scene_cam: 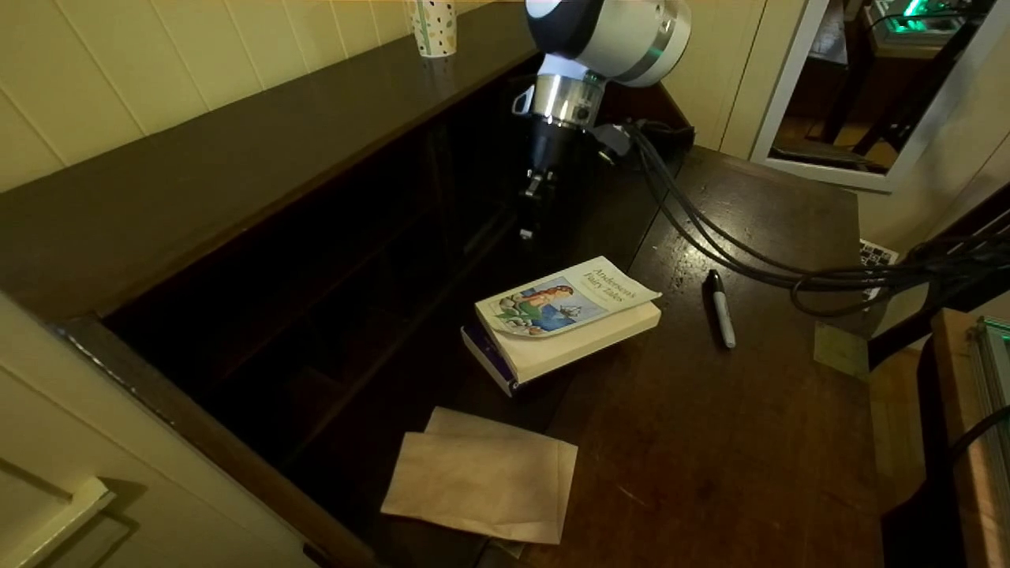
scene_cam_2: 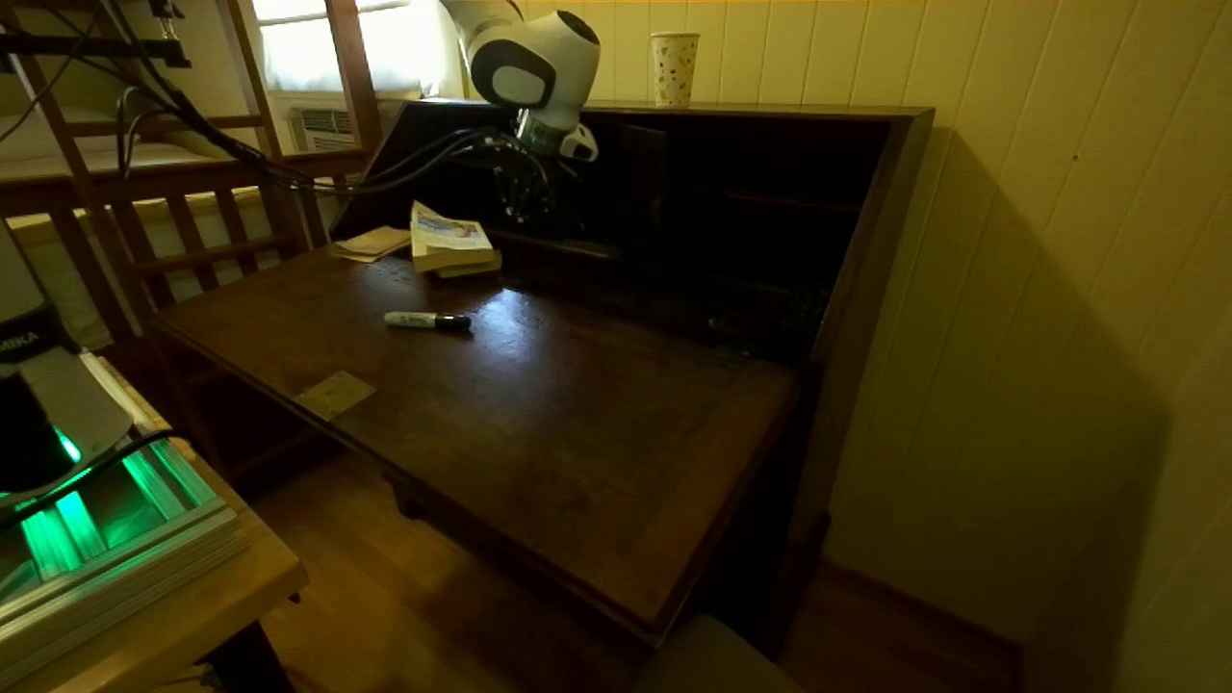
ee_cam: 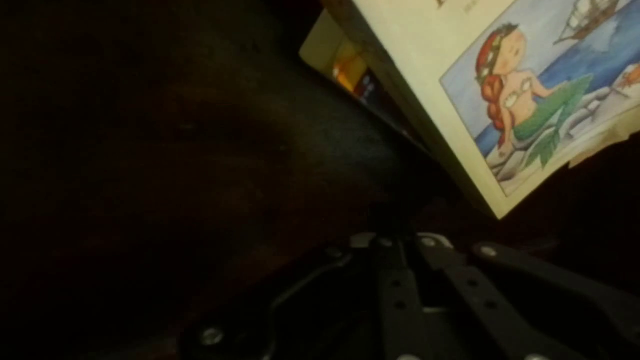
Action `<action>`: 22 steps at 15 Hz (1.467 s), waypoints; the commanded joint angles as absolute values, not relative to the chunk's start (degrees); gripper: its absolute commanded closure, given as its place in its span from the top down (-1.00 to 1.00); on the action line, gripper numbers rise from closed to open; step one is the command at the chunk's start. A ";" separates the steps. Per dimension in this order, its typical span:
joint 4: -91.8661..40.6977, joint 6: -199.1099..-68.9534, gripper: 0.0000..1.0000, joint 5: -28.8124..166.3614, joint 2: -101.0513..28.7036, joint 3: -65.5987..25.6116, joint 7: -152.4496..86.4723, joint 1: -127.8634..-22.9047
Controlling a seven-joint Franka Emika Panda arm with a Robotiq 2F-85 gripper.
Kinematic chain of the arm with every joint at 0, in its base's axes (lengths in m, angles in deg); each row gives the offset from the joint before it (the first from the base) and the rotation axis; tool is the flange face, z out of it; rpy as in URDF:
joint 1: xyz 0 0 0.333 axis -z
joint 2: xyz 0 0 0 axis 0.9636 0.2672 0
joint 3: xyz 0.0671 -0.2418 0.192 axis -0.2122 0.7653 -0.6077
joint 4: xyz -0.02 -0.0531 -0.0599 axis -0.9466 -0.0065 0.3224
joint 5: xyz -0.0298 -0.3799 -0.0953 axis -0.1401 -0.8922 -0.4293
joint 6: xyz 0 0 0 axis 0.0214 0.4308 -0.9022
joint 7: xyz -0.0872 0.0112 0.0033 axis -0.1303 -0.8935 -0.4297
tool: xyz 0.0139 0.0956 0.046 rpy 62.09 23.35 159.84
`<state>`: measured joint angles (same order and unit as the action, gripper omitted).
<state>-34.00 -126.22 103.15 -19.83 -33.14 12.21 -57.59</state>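
Fingers (scene_cam: 527, 233) together, empty, above the worktop (scene_cam: 710, 442).
In an exterior view, the fairy-tale book (scene_cam: 564, 308) lies nearer and slightly right, its long axis running near left to far right.
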 commanded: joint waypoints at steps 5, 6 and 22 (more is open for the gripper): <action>-39.41 -127.53 -0.65 101.73 -33.53 -29.43 9.51 -59.39; -40.01 -128.53 -0.46 100.59 -35.25 -28.41 8.52 -59.93; -39.23 -134.10 1.00 91.08 -42.64 -19.75 14.40 -60.11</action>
